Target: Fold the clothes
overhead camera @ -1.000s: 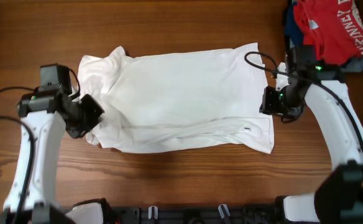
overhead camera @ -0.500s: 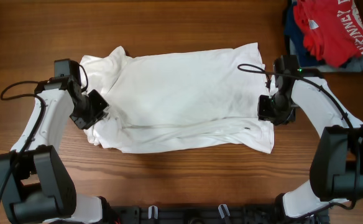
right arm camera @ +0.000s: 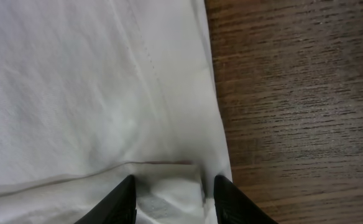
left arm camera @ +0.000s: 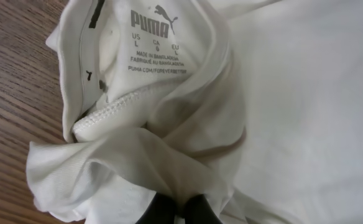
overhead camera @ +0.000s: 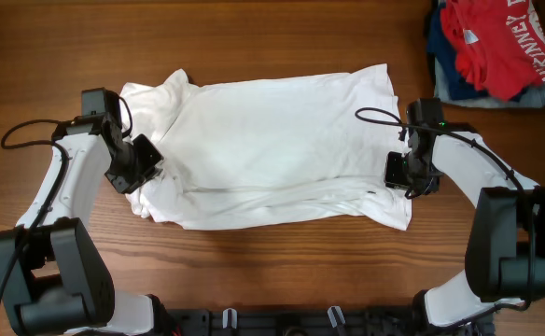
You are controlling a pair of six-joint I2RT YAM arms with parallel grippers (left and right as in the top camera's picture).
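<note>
Our right tool (right arm camera: 172, 186) is open, its two fingers on each side of the hem fold of the white T-shirt (overhead camera: 272, 140). Our left tool (left arm camera: 180, 208) sits at the bunched collar; we cannot tell if it grips. The shirt lies spread on the table (overhead camera: 254, 37), one long fold started. Most folding is left.

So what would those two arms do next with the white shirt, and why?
Probably close the right gripper on the T-shirt. Its fingers sit spread around the folded hem edge beside bare table, while the left gripper is already buried in bunched collar fabric. Then both could lift.
</note>
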